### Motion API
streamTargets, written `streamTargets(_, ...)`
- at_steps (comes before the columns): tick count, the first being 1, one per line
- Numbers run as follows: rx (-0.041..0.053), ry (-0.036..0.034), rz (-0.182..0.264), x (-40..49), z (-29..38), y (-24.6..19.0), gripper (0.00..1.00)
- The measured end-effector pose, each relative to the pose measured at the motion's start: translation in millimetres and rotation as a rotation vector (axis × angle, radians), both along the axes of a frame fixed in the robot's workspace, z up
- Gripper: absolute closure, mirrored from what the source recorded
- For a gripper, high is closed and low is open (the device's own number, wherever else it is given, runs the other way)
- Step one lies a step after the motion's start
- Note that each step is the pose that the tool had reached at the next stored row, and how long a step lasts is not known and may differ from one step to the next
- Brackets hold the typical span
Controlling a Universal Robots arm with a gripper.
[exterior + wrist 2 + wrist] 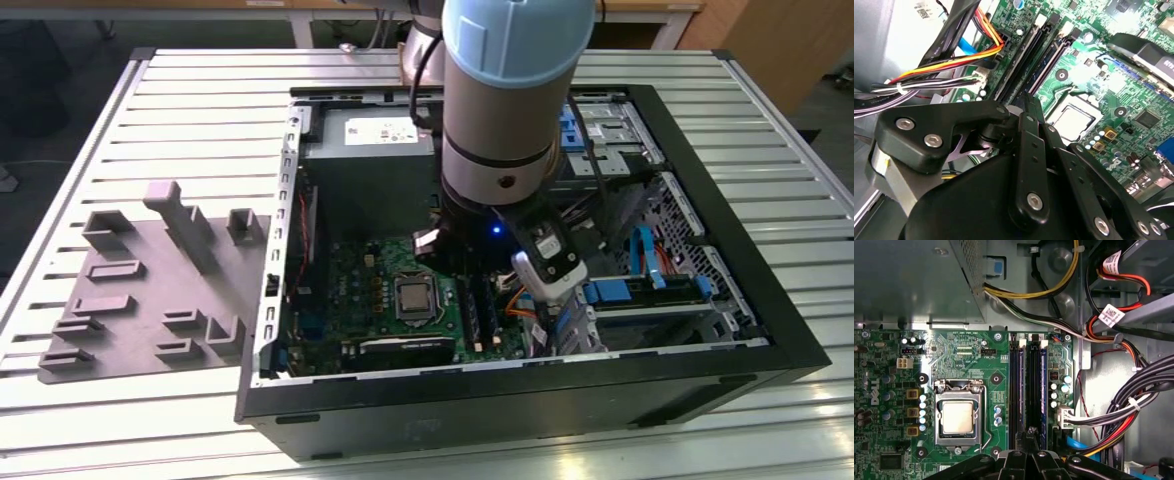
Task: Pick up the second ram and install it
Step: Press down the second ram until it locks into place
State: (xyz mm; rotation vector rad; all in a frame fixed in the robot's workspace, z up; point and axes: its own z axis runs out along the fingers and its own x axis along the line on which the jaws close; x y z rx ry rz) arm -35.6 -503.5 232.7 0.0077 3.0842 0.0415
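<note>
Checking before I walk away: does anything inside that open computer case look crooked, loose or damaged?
Nothing stands out. The memory slots run straight and parallel beside the processor on the motherboard, the cables are bundled to one side, and the gripper sits over the slots.

Arm [514,90]: fat silver-grey tube, pale blue cap, small blue light at the wrist. Gripper [1026,150]: matte black linkage bars pinned with silver screws, on a grey metal mount.

Slatted metal table [174,110], wooden furniture [781,45] behind, dark floor [54,110]
</note>
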Motion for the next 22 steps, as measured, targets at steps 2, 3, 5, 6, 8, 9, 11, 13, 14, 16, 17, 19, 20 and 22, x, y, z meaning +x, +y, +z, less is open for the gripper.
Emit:
streamTargets(2,-0.0001,0.0,0.0,0.0,0.0,-0.9,0.89)
streamTargets(3,-0.0001,0.0,0.0,0.0,0.1,-1.2,0.89)
streamTargets(5,-0.0001,0.0,0.0,0.0,0.1,-1.3,0.89)
streamTargets(6,-0.0001,0.0,0.0,0.0,0.1,-1.3,0.89)
streamTargets(8,0.0,0.0,0.0,0.0,0.0,-1.4,0.89)
streamTargets(9,0.0,0.0,0.0,0.0,0.0,-1.4,0.89)
streamTargets(11,0.0,0.0,0.0,0.0,0.0,-1.4,0.89)
streamTargets(13,0.0,0.0,0.0,0.0,0.0,-1.5,0.89)
streamTargets(14,0.0,0.0,0.0,0.0,0.0,-1.5,0.89)
streamTargets(16,-0.0001,0.0,0.0,0.0,0.0,-1.6,0.89)
streamTargets(17,-0.0001,0.0,0.0,0.0,0.0,-2.0,0.89)
streamTargets(19,-0.0001,0.0,0.0,0.0,0.0,-2.9,0.89)
streamTargets(20,-0.0001,0.0001,0.0,0.0,0.1,-3.6,0.89)
streamTargets(22,0.0001,0.0,0.0,0.0,0.0,-5.3,0.89)
